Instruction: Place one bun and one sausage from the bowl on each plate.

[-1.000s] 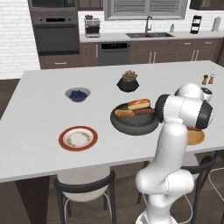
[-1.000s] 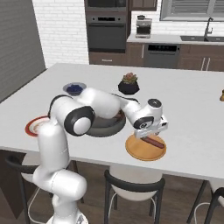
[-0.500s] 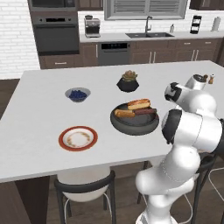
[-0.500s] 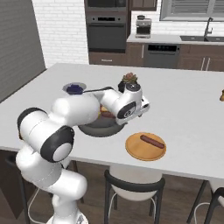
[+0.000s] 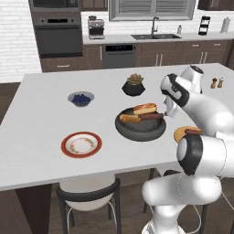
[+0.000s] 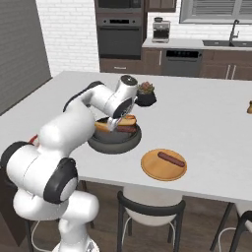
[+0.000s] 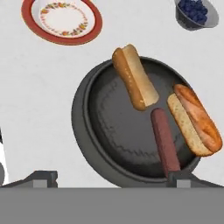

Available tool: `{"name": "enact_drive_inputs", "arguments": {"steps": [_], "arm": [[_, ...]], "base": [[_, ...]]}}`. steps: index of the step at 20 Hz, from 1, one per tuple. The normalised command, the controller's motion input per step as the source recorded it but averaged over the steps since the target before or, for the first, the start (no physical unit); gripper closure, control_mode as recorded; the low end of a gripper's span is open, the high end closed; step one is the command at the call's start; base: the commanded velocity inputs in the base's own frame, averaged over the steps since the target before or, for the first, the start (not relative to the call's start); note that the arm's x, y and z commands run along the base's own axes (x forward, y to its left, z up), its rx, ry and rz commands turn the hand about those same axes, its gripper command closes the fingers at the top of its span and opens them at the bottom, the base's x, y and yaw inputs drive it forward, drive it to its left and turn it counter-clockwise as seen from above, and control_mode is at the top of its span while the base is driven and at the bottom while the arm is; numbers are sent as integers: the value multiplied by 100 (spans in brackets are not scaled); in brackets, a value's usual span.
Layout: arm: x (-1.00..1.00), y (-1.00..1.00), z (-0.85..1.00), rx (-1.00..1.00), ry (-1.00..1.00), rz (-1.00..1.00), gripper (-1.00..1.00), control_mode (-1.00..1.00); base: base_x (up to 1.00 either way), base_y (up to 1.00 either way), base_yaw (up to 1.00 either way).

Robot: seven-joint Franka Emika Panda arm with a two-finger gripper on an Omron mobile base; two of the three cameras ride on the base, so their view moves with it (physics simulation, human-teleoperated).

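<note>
- Your end effector [image 7: 111,177] hangs above the bowl [image 7: 94,131], with its two dark tips standing wide apart and nothing between them.
- In the hand view, the bowl holds two buns and one sausage [image 7: 165,141]. One bun [image 7: 134,77] lies toward 12 o'clock, partly over the rim. The other bun [image 7: 194,119] lies at about 3 o'clock. The sausage sits between them, running toward 5 o'clock, just beside the second bun.
- From the left base view, you see the bowl [image 5: 137,131] near the middle of the desk [image 5: 41,123], with the red-rimmed plate [image 5: 82,145] at its 8 o'clock, well apart from it and bare.
- The orange-tan plate [image 6: 164,164] sits at the bowl's 4 o'clock in the right base view, near the desk's front edge. A single sausage on the plate [image 6: 171,159] lies across it; there is no bun on that plate.
- In the left base view, the small grey bowl of blue berries [image 5: 81,98] stands at the big bowl's 10 o'clock, and the black pot with a plant [image 5: 134,85] at its 12 o'clock. Both are apart from it.
- Two small shakers [image 5: 216,83] stand near the far right edge of the desk in the left base view.
- The arm's white wrist [image 6: 124,101] hovers over the bowl's far rim in the right base view.
</note>
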Motion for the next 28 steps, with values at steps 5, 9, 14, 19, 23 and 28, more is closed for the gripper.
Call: {"name": "enact_drive_inputs", "arguments": {"steps": [5, 9, 14, 19, 23, 28], "arm": [[30, 100, -9, 0, 1, 54, -100, -100], [40, 92, -49, 0, -3, 49, -100, -100], [2, 24, -31, -4, -8, 6, -100, -100], [13, -8, -39, 0, -5, 0, -100, -100], [69, 0, -30, 0, 0, 0, -100, -100], [51, 5, -14, 0, -2, 0, -100, -100]], "base": [[0, 0, 0], [0, 0, 0], [0, 0, 0], [0, 0, 0], [0, 0, 0], [0, 0, 0]]}}
